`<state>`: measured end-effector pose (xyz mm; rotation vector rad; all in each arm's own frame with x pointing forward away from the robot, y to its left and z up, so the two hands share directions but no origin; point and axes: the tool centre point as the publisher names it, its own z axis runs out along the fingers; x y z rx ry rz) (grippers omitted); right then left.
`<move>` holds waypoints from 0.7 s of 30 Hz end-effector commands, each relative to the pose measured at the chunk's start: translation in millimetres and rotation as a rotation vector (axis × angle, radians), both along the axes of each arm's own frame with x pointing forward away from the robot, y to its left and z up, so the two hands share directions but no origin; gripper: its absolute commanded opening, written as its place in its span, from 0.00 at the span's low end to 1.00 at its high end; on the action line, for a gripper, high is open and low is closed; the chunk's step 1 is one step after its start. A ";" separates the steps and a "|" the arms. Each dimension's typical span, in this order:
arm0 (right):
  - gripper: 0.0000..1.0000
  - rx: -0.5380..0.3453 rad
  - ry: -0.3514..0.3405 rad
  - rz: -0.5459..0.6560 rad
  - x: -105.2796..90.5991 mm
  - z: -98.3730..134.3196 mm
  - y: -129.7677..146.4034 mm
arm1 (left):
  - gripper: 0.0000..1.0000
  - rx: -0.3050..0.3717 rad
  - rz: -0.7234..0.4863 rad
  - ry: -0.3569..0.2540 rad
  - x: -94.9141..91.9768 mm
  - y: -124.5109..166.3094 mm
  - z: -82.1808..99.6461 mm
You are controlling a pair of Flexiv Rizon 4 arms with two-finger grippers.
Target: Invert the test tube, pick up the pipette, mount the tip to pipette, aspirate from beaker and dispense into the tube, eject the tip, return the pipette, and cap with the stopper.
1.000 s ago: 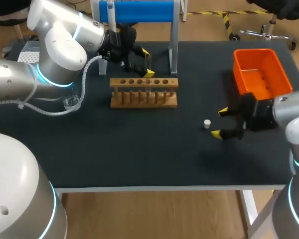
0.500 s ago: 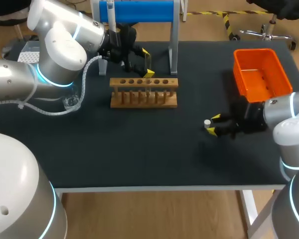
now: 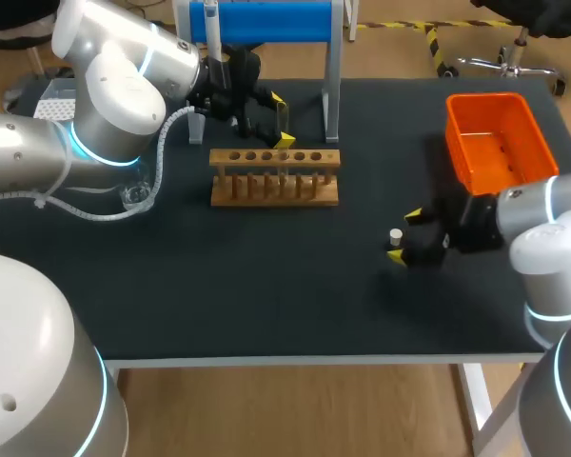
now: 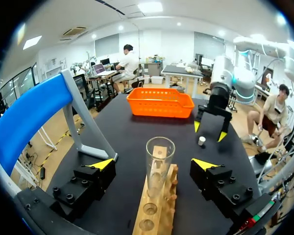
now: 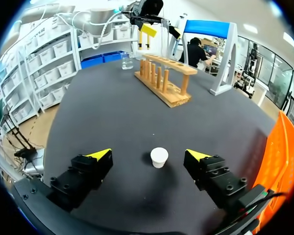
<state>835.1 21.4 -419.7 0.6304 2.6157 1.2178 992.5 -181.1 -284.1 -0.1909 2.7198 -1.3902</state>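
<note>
— White stopper (image 5: 159, 157), standing on the black table (image 3: 266, 305). My right gripper (image 5: 149, 155) is low over it, yellow tips spread wide, one to each side, neither touching.

— So nothing in hand?

— Nothing. Right is released around the stopper. My left gripper (image 4: 153, 164) is released too, fingers parted either side of the test tube (image 4: 159, 164), which stands upright, mouth up, in the wooden rack (image 4: 154, 210) at the far side of the table.

— What worries you?

— The pinch. In my wrist view the stopper sits a touch nearer one finger, so I judge that finger lands first and shoves it. A small, light plug like that could tip over or skitter across the table. If I come in too low, the tips scrape the tabletop. Too high and I catch only the top, and it may pop out on the lift.

— And after that?

— Seating it. If I hold it crooked it won't enter the tube's narrow mouth. Pressing down could then tilt the tube in its hole or nudge the rack, since my left isn't clamping the glass. I can't make out from here whether the tube holds liquid. If it does, a knock means a spill.
</note>
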 end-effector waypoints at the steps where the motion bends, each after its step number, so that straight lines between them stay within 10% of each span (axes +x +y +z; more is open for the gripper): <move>1: 1.00 -0.003 0.001 -0.006 4.2 -3.6 1.6 | 1.00 0.002 0.002 0.000 -0.2 -0.5 0.3; 14: 0.80 -0.002 0.007 -0.028 16.8 -7.9 4.9 | 1.00 0.002 0.002 0.000 -0.2 -0.5 0.3; 21: 0.85 -0.004 0.006 -0.036 20.6 -10.1 8.4 | 1.00 0.002 0.002 0.000 -0.2 -0.5 0.3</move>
